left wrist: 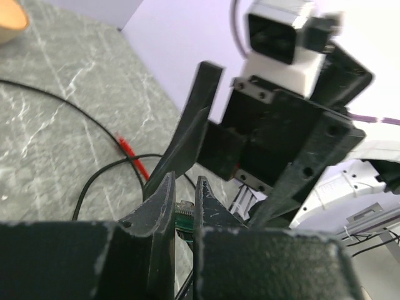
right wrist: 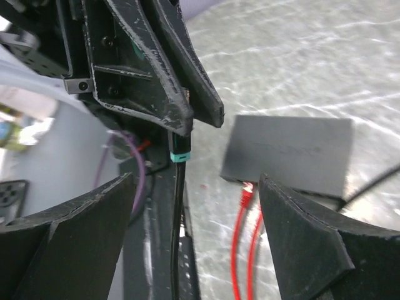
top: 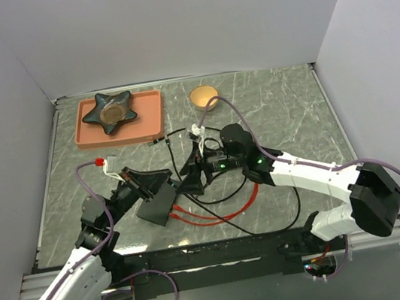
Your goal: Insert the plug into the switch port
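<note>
Okay, plug (left wrist: 183,214): pinched tight between my left jaws, held up off the counter (top: 284,106), its black cable (right wrist: 177,225) hanging below.
Switch port (right wrist: 237,180): along the edge of the flat black switch (right wrist: 294,150) on the counter, apart from the plug; red cables (right wrist: 248,190) sit in that same edge.
Right jaws: spread wide, gripping nothing, facing my left jaws.
Further out: salmon tray (top: 147,122) carrying a star dish (top: 109,111); small bowl (top: 204,97) beside it.

The left gripper (left wrist: 183,187) points at the right one, its fingers pinched tight on the plug (right wrist: 180,153). The right gripper (right wrist: 197,181) faces it close by, jaws spread wide
</note>
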